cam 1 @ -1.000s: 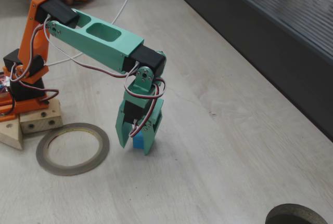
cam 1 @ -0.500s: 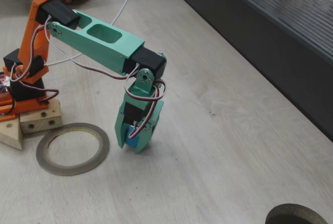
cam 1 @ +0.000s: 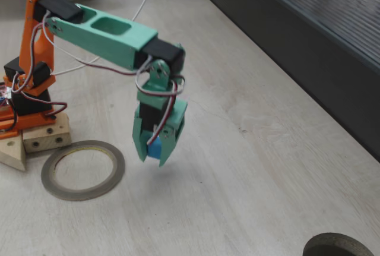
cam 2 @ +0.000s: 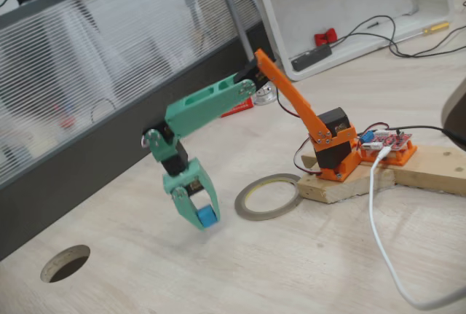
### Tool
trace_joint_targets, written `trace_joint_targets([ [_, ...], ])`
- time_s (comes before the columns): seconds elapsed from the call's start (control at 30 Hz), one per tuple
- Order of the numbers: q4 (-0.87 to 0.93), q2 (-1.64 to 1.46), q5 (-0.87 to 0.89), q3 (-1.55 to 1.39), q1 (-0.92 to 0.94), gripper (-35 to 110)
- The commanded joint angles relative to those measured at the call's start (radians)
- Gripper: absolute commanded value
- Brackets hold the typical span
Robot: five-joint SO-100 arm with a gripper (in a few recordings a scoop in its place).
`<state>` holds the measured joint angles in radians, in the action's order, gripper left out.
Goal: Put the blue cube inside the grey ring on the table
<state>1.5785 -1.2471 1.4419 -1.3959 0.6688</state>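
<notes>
In a fixed view, the grey ring [cam 1: 83, 170] lies flat on the table [cam 1: 249, 190] at left, thin, grey-brown, with a yellowish inner rim and a wide, vacant opening. To its right, apart from it, the gripper [cam 1: 152, 155] points downward, its green fingers clamped on the blue cube [cam 1: 154, 148], a small bright block held clear above the table surface.

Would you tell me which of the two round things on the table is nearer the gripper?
The grey ring, lying flat beside the arm's wooden base, is nearer the gripper; the dark round hole sits farther off at the table's edge.
</notes>
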Motion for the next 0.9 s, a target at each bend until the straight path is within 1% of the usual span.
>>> trace_joint_targets([
  [0.0, 0.012, -0.123, 0.017, -0.002, 0.015, 16],
  [0.5, 0.017, -0.308, 0.009, -0.015, 0.02, 16],
  [0.6, 0.078, -0.35, 0.008, -0.017, 0.026, 16],
  [0.67, 0.169, -0.362, 0.008, -0.017, 0.074, 16],
  [0.77, 0.296, -0.362, 0.008, -0.015, 0.192, 16],
  [0.87, 0.325, -0.364, 0.014, -0.015, 0.314, 16],
])
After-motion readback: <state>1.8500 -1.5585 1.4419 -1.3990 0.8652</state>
